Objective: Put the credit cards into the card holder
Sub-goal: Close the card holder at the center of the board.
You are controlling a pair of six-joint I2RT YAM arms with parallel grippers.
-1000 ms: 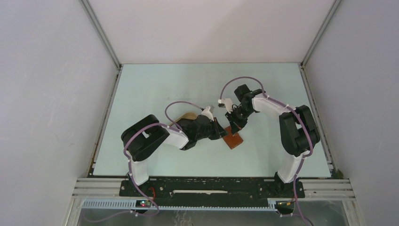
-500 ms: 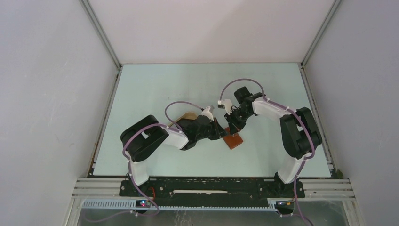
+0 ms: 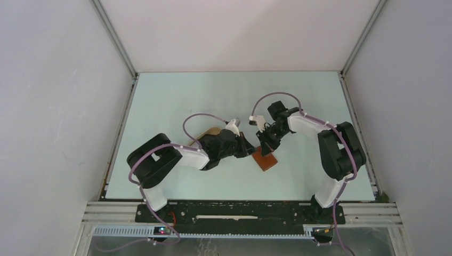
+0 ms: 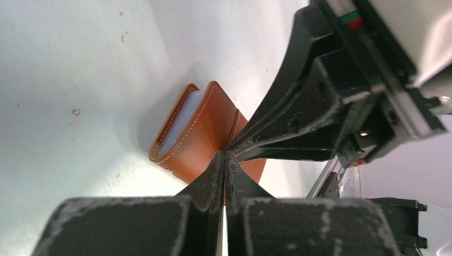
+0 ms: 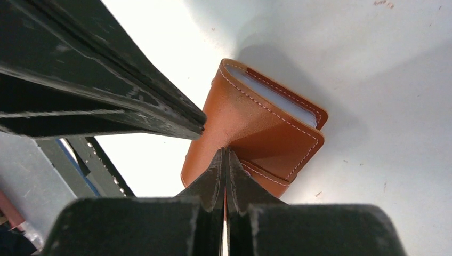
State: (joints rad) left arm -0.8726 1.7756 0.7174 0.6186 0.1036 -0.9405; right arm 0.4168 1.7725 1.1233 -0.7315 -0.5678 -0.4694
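Note:
The card holder (image 3: 266, 159), a reddish-brown leather wallet, sits half folded near the middle of the table. My left gripper (image 3: 250, 150) is shut on one leather flap; its tips (image 4: 224, 158) pinch the card holder (image 4: 197, 140). My right gripper (image 3: 265, 144) is shut on the opposite flap; its tips (image 5: 225, 154) pinch the card holder (image 5: 250, 128). The two grippers meet tip to tip over the fold. Pale edges of credit cards (image 4: 181, 120) show inside the folded pocket, also in the right wrist view (image 5: 277, 97). I see no loose cards.
A beige oval tray (image 3: 212, 131) lies partly hidden behind the left arm. Grey walls enclose the pale green table (image 3: 176, 101) on three sides. The arms' bases stand on a black rail (image 3: 240, 212) at the near edge.
The right wrist has come slightly lower and nearer. The left arm's elbow has swung left. The card holder has shifted a little to the right between the two grippers.

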